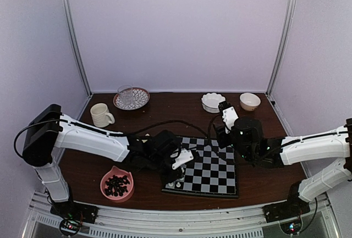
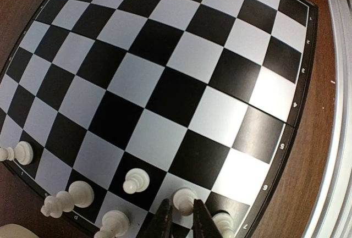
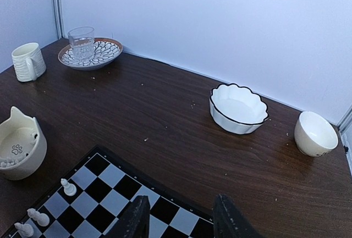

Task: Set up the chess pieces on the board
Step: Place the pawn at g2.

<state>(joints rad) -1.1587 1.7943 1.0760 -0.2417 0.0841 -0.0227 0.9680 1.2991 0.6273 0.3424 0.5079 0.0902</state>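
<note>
Robot-lab test booth: bare white walls (image 1: 176,29), aluminium corner posts (image 1: 75,40), metal mounting rail (image 1: 165,221), dark table (image 1: 181,109).

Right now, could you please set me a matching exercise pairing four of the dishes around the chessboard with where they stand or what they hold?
Things:
1. glass
2. pink bowl
3. scalloped white bowl
4. mug

Places or states:
A. empty, beside the plain round bowl
B. holds small dark pieces, left of the board
C. on the bare table, left of the patterned plate
D. stands on the patterned plate

Pairs: 1-D, 2-B, 3-A, 4-C.
</note>
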